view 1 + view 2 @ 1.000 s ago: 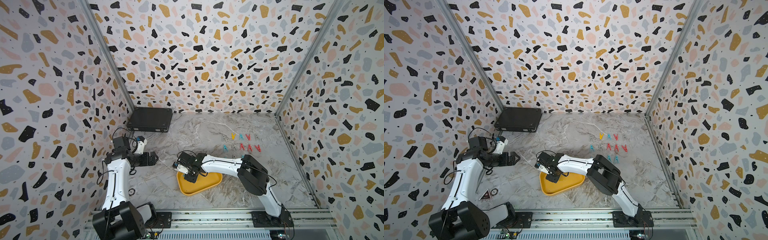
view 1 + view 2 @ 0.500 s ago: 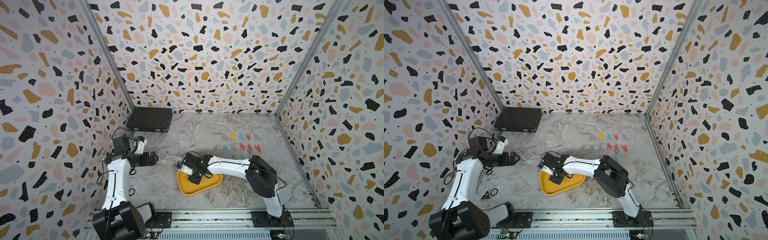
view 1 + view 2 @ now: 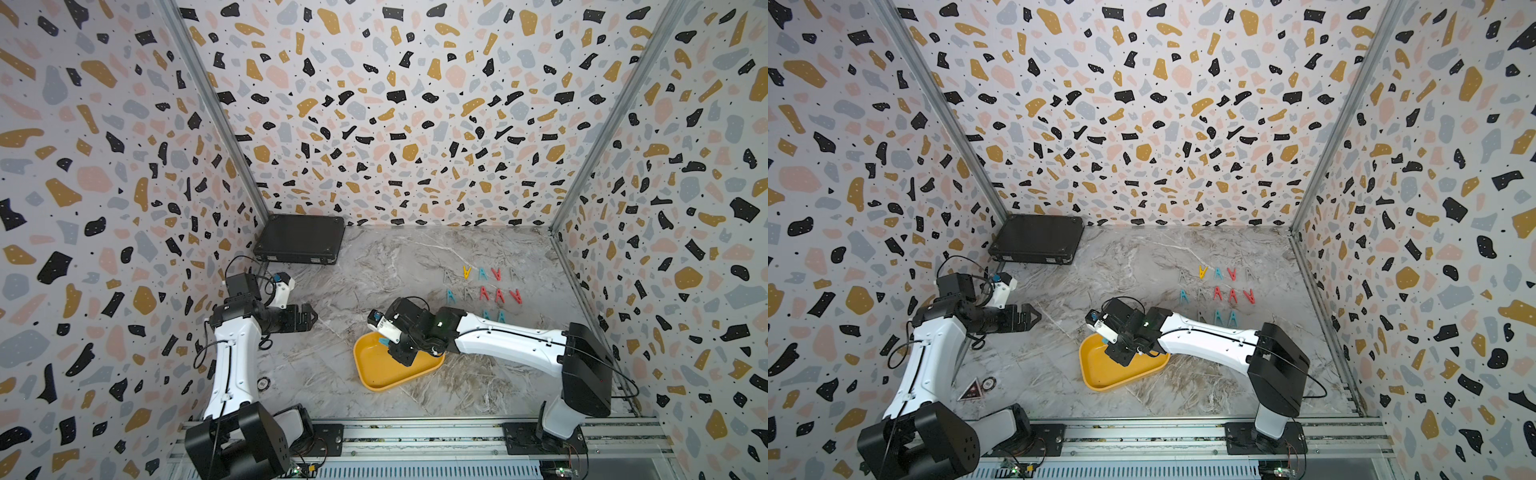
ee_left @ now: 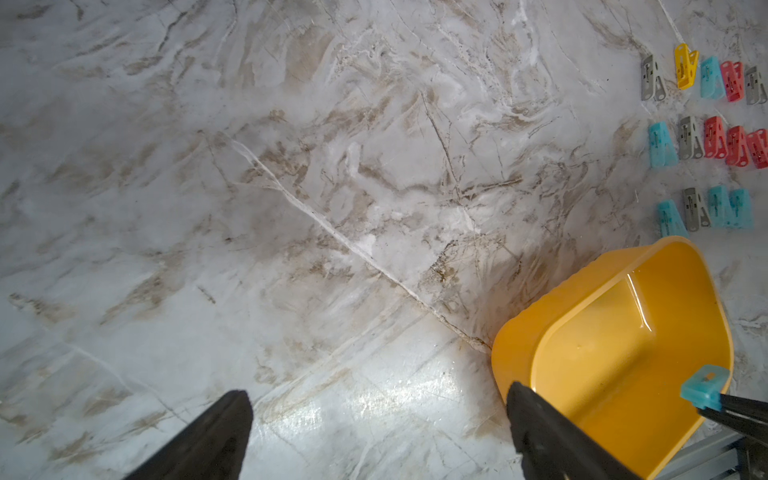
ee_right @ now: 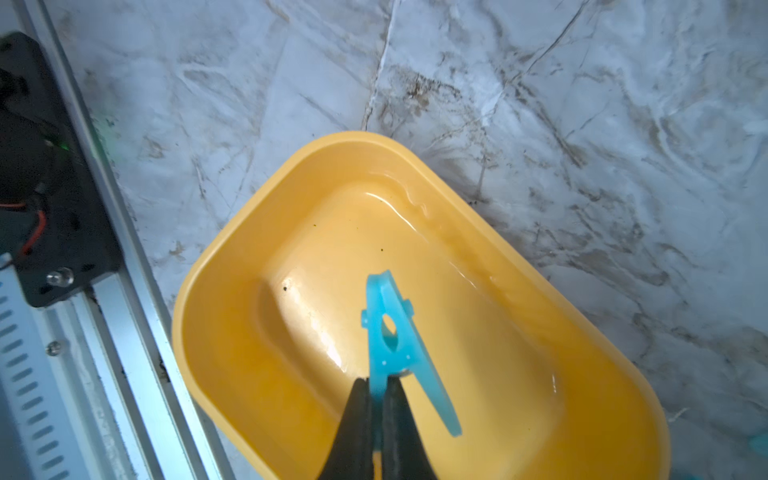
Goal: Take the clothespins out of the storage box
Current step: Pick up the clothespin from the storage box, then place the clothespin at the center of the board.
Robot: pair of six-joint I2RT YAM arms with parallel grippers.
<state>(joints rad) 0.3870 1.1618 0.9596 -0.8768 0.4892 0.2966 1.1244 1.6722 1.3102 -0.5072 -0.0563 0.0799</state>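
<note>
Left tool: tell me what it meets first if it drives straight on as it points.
The way looks free: ahead of the left tool lies only bare table; the storage box sits off to one side. Depth unclear.

The storage box [image 5: 224, 332] is smooth, glossy yellow plastic (light glints off its floor), and the clothespin [image 5: 382, 299] is slightly see-through teal plastic. The table [image 4: 291, 208] is marble-patterned with a soft sheen, the rail [image 5: 124, 332] is bare metal, and the case [image 3: 300, 239] is matt black.
</note>
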